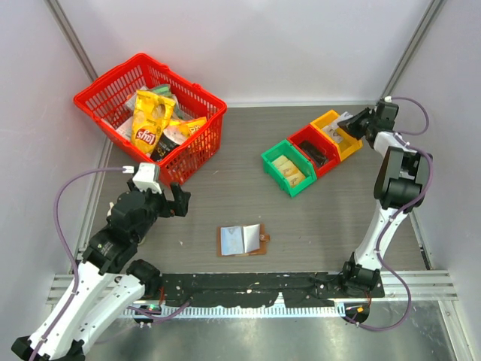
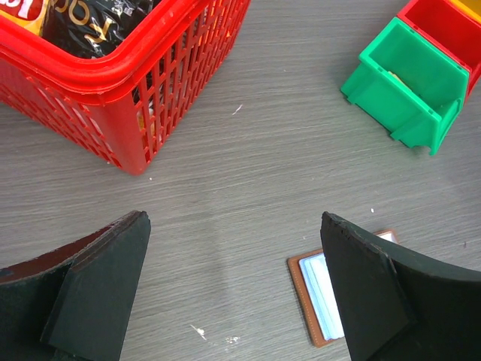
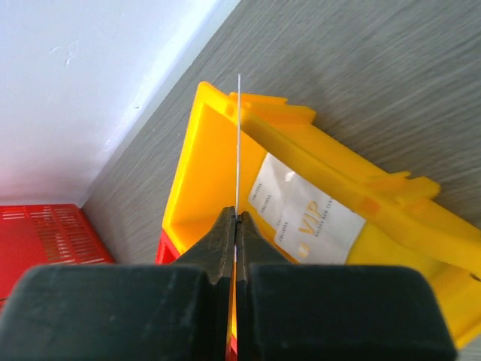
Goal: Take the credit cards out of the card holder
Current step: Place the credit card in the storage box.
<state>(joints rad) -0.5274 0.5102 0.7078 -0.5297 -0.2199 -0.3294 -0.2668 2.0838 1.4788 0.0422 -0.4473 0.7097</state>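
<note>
My right pincer (image 3: 236, 226) pinches a card (image 3: 239, 143) edge-on above the far-right yellow bin (image 3: 194, 180), ready to drop beside a second card (image 3: 301, 218) inside; left pincer (image 2: 233, 226) hovers spread left of the open holder (image 1: 242, 240) on the desk (image 1: 323, 226), likely to steady it

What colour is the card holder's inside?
Pale blue-grey; the card holder shows best in the top view.

pale flat rectangular card (image 3: 304, 214) lying in yellow plastic bin (image 3: 201, 180): gold letters "vip"; fine print beside it too small to read.
black glossy snack bag (image 2: 98, 22) in red plastic mesh basket (image 2: 120, 75): gold letters, cut off, roughly "roc".
yellow snack bag (image 1: 150, 120) in same basket: red logo, "Lay's".
</note>
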